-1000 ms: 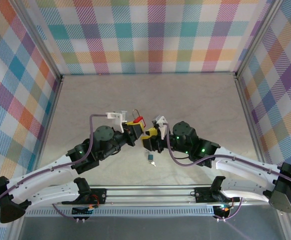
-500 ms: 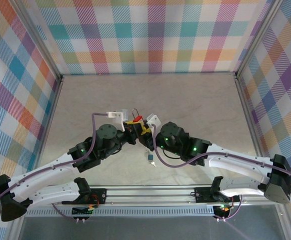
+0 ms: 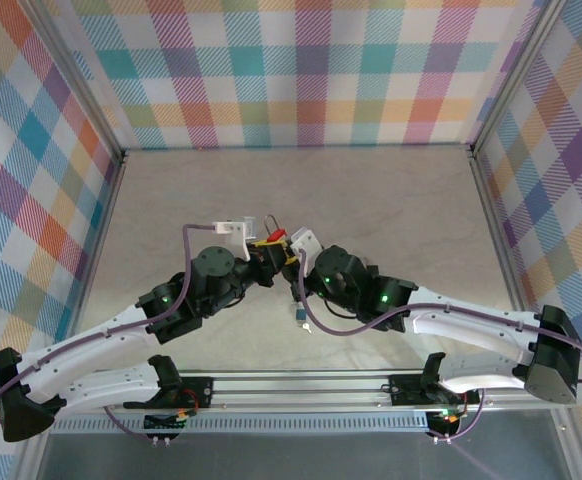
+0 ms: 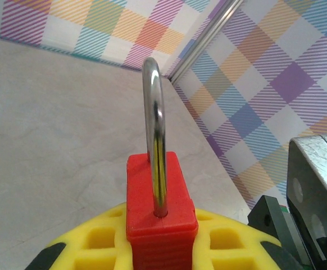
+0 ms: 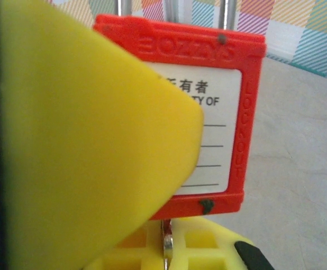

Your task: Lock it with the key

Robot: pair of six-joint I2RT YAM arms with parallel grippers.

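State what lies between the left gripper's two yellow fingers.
The red padlock, with its shackle upright, fills that gap, as the left wrist view shows.

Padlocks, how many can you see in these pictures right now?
1. The red padlock stands upright, its body clamped in the left pincer, with the right pincer close against it. Another could lie hidden beneath them.

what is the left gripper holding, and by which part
The red padlock, held by its body, clamped between the left gripper's yellow fingers. The steel shackle stands upright above the grip, untouched.
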